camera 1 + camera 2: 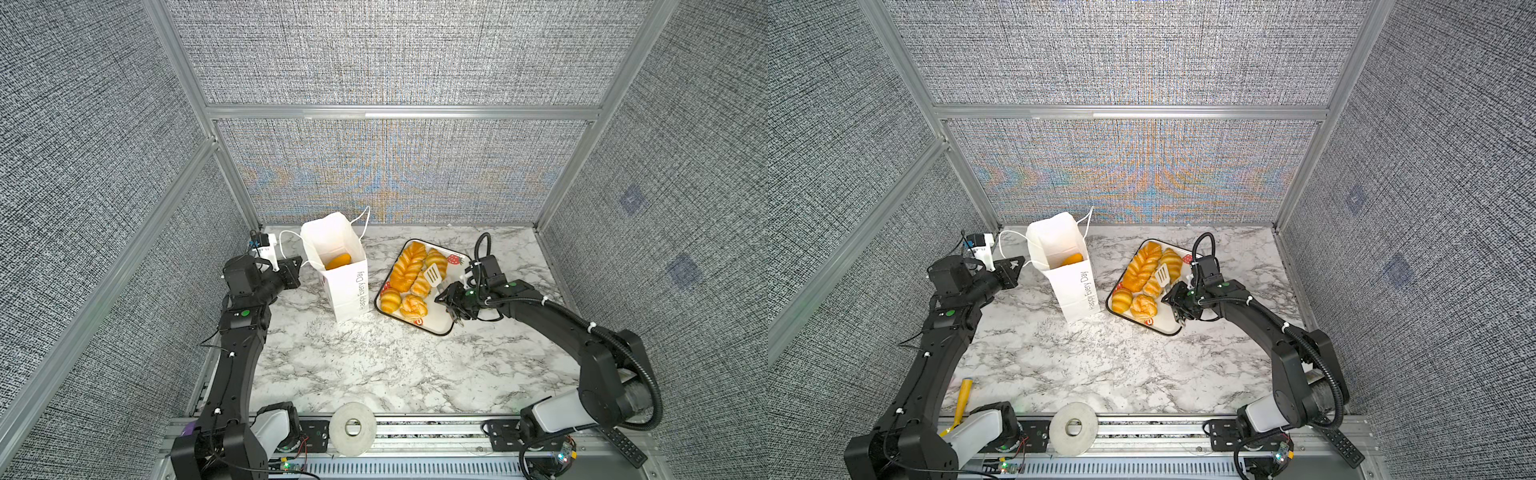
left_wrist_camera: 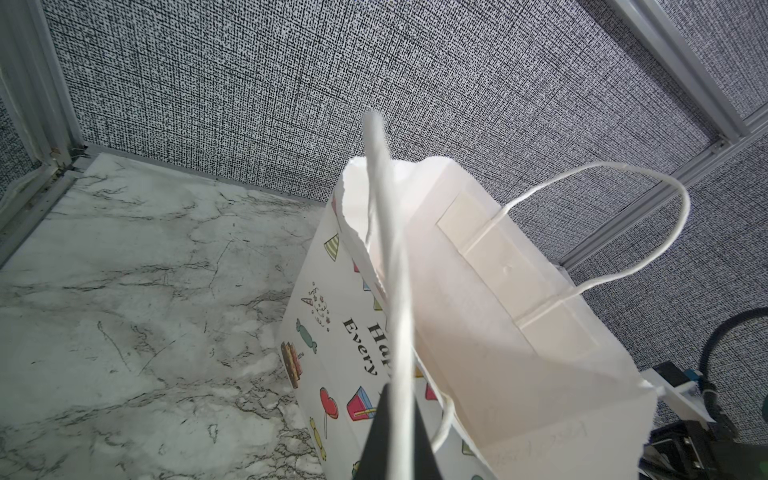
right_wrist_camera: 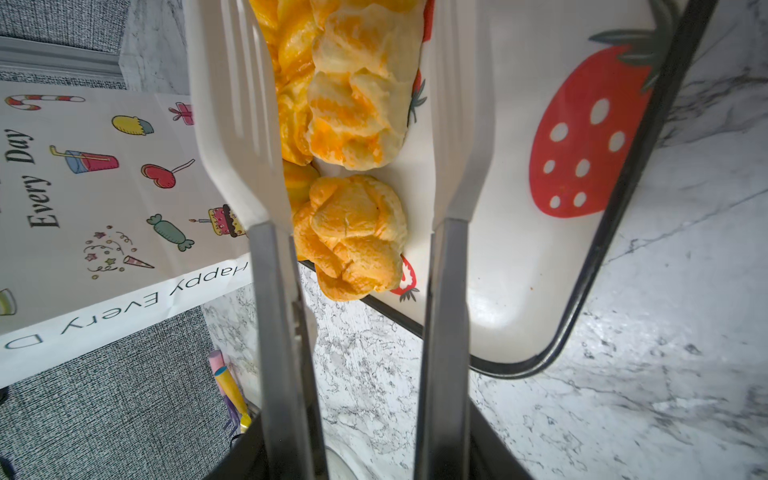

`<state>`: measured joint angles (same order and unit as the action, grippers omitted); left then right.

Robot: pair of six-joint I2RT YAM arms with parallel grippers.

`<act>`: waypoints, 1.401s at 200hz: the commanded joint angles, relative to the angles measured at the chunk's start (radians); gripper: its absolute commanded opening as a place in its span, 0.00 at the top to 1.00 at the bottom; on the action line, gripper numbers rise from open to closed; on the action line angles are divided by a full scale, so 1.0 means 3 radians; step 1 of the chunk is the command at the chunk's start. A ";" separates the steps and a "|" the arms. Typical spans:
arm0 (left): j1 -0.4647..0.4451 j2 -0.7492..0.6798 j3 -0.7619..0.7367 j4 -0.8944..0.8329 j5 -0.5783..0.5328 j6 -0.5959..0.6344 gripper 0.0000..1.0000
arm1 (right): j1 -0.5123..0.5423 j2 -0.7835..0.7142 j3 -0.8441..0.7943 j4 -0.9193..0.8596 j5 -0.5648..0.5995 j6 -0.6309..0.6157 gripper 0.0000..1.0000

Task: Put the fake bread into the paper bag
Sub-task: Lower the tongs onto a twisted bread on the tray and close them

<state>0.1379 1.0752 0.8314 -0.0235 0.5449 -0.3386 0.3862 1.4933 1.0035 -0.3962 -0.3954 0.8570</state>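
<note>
One glossy orange fake bread roll (image 1: 338, 262) lies inside the tall white paper bag (image 1: 347, 289), its thin cord handle (image 2: 399, 299) pinched by the closed left gripper (image 1: 300, 265), while five golden pastries (image 1: 407, 268) lie on the white strawberry-print black-rimmed tray (image 1: 434, 318) under spread white-tipped steel tongs (image 1: 432, 275) clamped in the right gripper (image 1: 449, 298), so mostly undone.

The paper bag (image 1: 347, 286) is of matt white paper, and its cord handle (image 2: 397, 291) looks like thin twisted string, while the fake bread (image 1: 405, 270) has a shiny, plastic-like orange skin. The tray (image 3: 519, 291) is smooth and glossy white with a black rim, and the tongs (image 3: 232, 124) have matt white plastic blades on grey metal arms. The table (image 1: 374, 374) shows a smooth marble pattern, the walls (image 1: 395, 54) a rough woven cloth, the frame bars (image 1: 399, 112) matt silver metal.
</note>
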 commanded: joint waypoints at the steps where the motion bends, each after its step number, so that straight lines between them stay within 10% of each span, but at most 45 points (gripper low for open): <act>1: -0.0002 -0.0004 -0.0002 0.0052 0.0009 0.0021 1.00 | 0.0097 0.0062 0.0152 -0.0117 0.0243 -0.0010 0.50; 280: 0.0001 -0.0015 0.0005 0.0032 0.0004 0.0026 1.00 | 0.0660 0.0894 0.1052 -0.0914 0.1108 -0.0025 0.50</act>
<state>0.1379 1.0729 0.8314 -0.0242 0.5446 -0.3378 0.5838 1.7618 1.3155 -0.6662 -0.0727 0.8486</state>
